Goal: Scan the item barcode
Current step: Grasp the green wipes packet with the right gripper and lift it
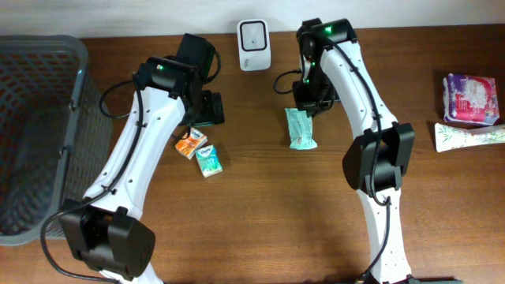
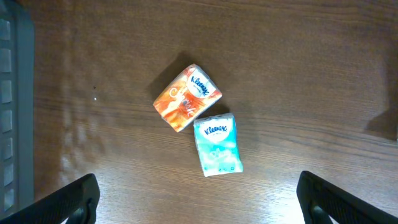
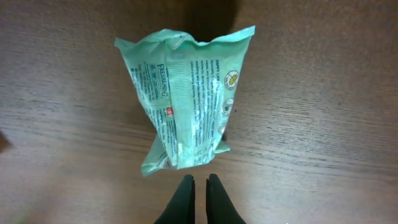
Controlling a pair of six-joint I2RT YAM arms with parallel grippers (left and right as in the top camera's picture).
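A crumpled mint-green packet [image 3: 186,99] with printed text lies on the wooden table [image 1: 260,197], also visible from overhead [image 1: 301,128]. My right gripper [image 3: 199,180] is shut, its tips just short of the packet's near end, with nothing seen between them; from above it hangs at the packet's far end [image 1: 309,101]. A white barcode scanner [image 1: 253,34] stands at the back edge. My left gripper [image 2: 199,199] is wide open above an orange Kleenex pack [image 2: 188,97] and a teal Kleenex pack [image 2: 216,144], touching neither.
A dark grey basket [image 1: 31,134] fills the left side. At the far right lie a purple pack [image 1: 471,99] and a white, leaf-printed pack [image 1: 469,136].
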